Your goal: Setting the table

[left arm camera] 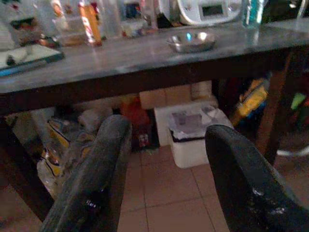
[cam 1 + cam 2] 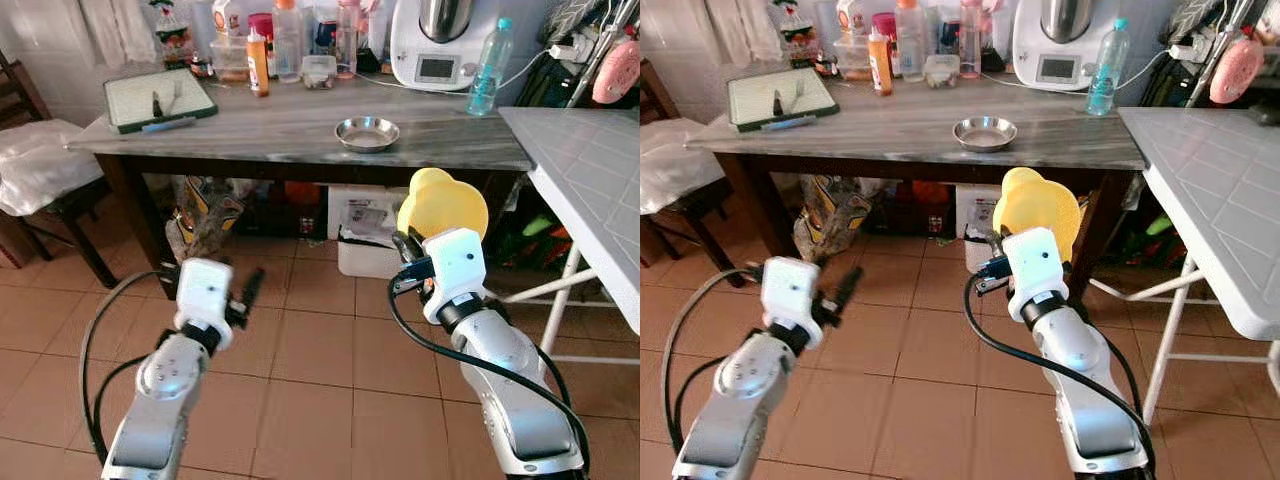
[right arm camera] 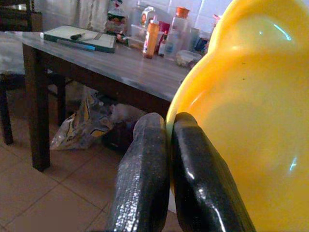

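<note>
The right gripper (image 2: 408,247), fingers clamped on the rim of a yellow plate (image 2: 443,205), holds it in front of the table, higher than its top. The left gripper (image 2: 247,290) hangs open, empty. Risk: the thin rim grip slips, or the plate strikes the edge when lowered.

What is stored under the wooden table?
Under the wooden table stand a white bin, a crumpled printed bag and something orange-red. The yellow plate in the right end effector hides the space behind it.
</note>
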{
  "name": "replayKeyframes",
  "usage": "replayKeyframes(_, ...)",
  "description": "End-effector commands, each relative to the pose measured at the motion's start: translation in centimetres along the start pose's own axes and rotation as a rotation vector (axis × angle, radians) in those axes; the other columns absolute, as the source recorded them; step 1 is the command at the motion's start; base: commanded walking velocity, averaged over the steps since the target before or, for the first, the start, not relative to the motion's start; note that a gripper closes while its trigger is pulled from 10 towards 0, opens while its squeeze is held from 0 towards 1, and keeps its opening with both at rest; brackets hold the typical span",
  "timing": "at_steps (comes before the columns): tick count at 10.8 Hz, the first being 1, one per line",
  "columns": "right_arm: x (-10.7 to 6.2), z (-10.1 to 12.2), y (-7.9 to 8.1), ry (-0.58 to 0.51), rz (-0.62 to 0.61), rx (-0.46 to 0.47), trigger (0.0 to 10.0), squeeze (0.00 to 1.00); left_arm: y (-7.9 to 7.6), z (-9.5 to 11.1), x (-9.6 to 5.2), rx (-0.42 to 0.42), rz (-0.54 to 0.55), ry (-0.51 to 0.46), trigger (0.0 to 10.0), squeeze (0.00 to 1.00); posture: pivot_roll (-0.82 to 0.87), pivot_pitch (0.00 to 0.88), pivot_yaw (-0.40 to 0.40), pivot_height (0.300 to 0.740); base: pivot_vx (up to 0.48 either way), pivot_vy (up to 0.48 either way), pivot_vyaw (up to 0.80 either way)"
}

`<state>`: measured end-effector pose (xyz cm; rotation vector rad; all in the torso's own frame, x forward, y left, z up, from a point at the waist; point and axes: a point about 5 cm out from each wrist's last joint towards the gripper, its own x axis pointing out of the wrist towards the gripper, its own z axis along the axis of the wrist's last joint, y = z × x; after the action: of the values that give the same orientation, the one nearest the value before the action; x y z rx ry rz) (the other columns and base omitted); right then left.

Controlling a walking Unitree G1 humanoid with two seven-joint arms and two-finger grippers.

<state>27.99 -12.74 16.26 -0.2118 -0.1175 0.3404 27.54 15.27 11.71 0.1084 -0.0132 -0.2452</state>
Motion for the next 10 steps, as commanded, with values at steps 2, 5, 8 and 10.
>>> replayKeyframes(2, 0.22, 0.53, 0.06, -0.027, 0.005, -0.017, 10.0, 0.00, 0.21, 0.81, 0.32, -0.037, -0.020, -0.037, 10.0, 0.00, 0.03, 0.004, 0.019, 0.740, 0.000, 0.000, 0.00)
replayKeyframes(5, 0.17, 0.49, 0.26, -0.027, 0.021, -0.023, 10.0, 0.00, -0.03, 0.68, 0.13, -0.060, -0.042, -0.039, 10.0, 0.00, 0.03, 0.001, 0.018, 0.740, 0.235, 0.000, 0.00)
replayKeyframes(8, 0.11, 0.43, 0.29, -0.024, 0.020, -0.024, 10.0, 0.00, -0.37, 0.62, 0.07, -0.089, -0.067, -0.038, 10.0, 0.00, 0.03, 0.004, 0.017, 0.740, 0.446, 0.000, 0.00)
replayKeyframes(10, 0.05, 0.39, 0.34, -0.021, 0.021, -0.026, 10.0, 0.00, -0.68, 0.55, 0.00, -0.097, -0.080, -0.038, 10.0, 0.00, 0.03, 0.008, 0.016, 0.740, 0.480, 0.000, 0.00)
